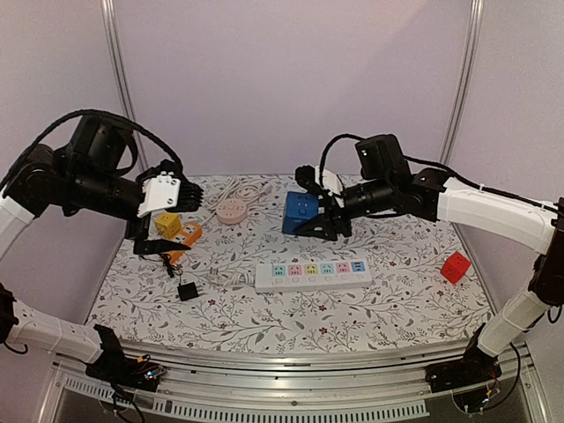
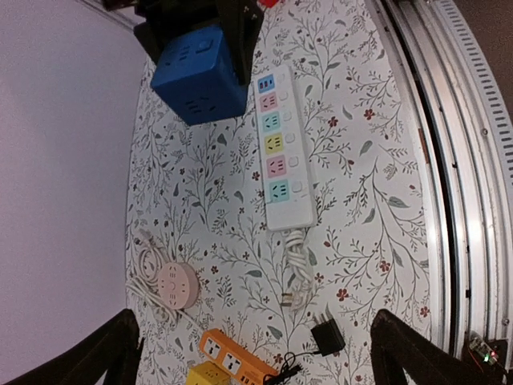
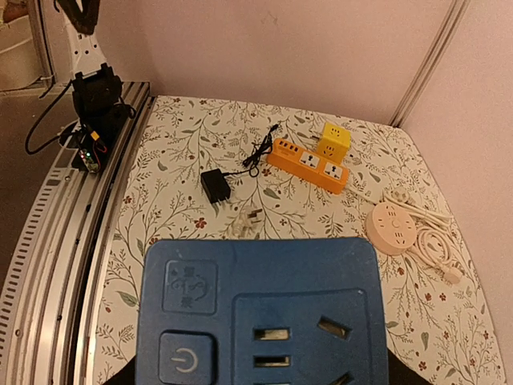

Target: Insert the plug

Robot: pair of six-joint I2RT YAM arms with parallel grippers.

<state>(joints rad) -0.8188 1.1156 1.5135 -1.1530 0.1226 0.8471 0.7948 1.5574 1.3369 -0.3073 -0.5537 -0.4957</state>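
The black plug [image 1: 188, 291], likely light and rigid and best pinched across its body, lies just off the cord end of the white power strip [image 1: 314, 274], the left hand [image 1: 187, 201] gaping wide, the right hand [image 1: 322, 217] gripping a blue socket cube [image 1: 300, 211] behind that strip.

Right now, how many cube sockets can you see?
3: blue cube in the right gripper, yellow cube beside the orange strip, red cube near the table's right edge. More may hide behind the arms.
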